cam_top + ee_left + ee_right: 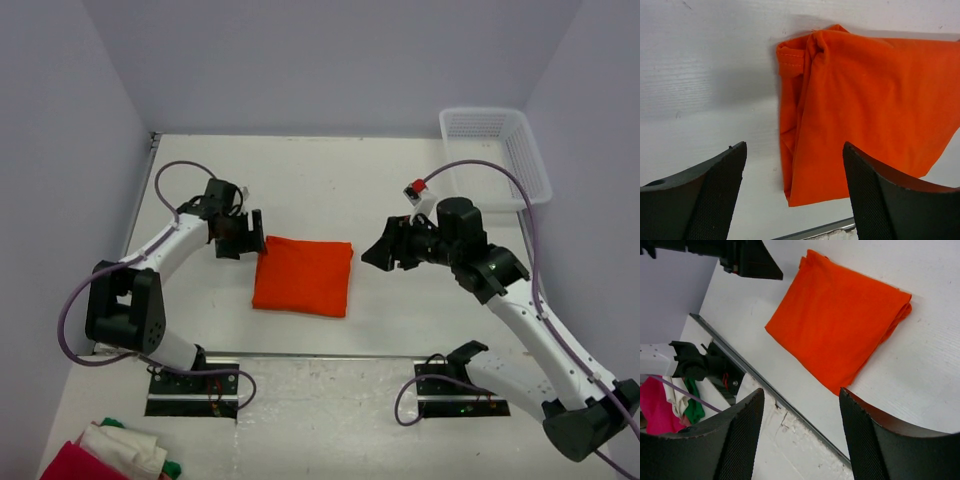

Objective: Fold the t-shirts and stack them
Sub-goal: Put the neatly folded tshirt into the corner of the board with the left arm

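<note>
The folded bright orange cloth t-shirt (303, 275) lies flat in the middle of the white table (330, 180), somewhat nearer its front edge. The left gripper (250, 238) is just beside the shirt's left side and the right gripper (375, 250) is near its right side. Both have their fingers spread apart and hold nothing.

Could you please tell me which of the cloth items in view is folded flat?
The orange t-shirt, lying alone as a neat folded rectangle. The red, white and green cloths at the near left corner are heaped in a loose pile.
</note>
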